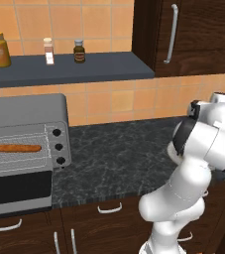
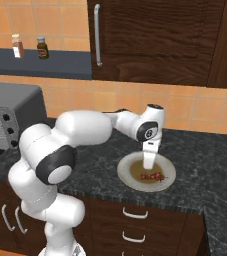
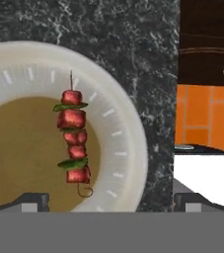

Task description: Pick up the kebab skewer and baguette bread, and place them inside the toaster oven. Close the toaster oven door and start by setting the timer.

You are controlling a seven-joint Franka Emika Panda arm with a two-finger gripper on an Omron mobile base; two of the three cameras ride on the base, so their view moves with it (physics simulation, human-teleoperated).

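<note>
Directly below your gripper (image 3: 108, 200), fingers spread wide and empty, the kebab skewer (image 3: 73, 141) lies flat on a white plate (image 3: 128, 138). Judge it light, stiff and thin; close across the meat chunks mid-length, not the bare stick. Farther off, the baguette bread (image 1: 14, 148) rests on the toaster oven (image 1: 29, 111) rack.

Arm reaches forward, wrist bent down, hand vertical. Gripper (image 2: 148, 169) points straight downward, jaws spread wide, nothing between the finger tips (image 3: 32, 201).
</note>
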